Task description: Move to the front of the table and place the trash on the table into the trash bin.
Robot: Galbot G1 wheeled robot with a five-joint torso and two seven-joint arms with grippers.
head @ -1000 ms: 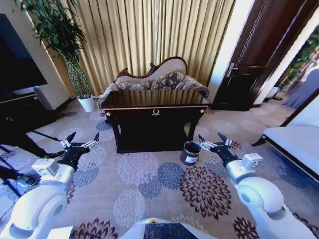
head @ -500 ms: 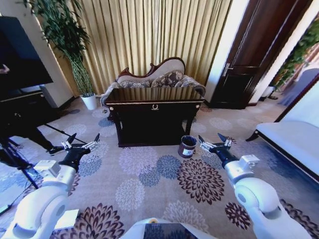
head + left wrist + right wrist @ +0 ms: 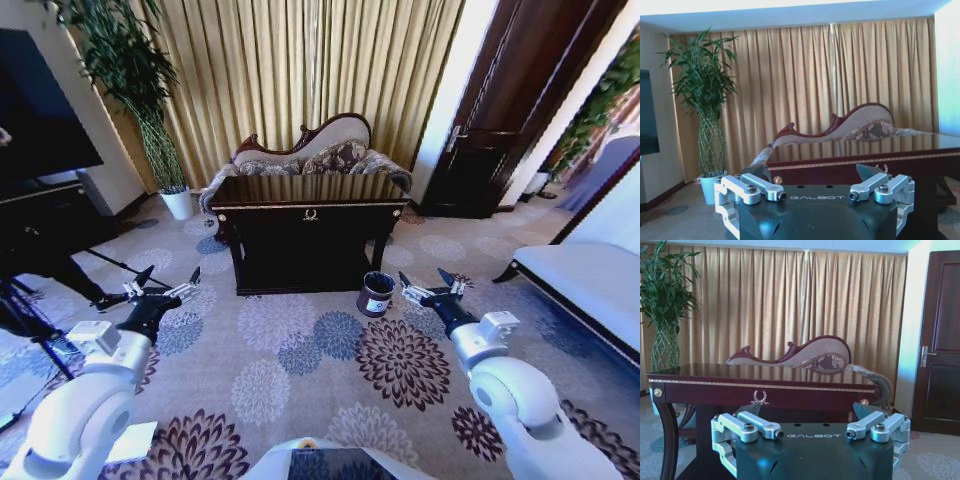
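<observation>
- Head view: left gripper (image 3: 160, 284) and right gripper (image 3: 429, 284), fingers spread, empty, flank the table (image 3: 308, 205); bin (image 3: 376, 294) at its front right corner.
- Right wrist view: wreath emblem (image 3: 758, 397) on the table front.

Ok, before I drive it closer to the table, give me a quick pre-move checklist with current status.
1. Table ahead, roughly centred in head view: ok.
2. Carpet path to the table's front free of obstacles: ok.
3. Trash bin upright on the floor off the table's front right corner: ok.
4. Left gripper open, holding nothing, low out front: ok.
5. Right gripper open, holding nothing, beside the bin: ok.
6. Trash on the tabletop located: cannot tell, the glossy top shows reflections.
</observation>
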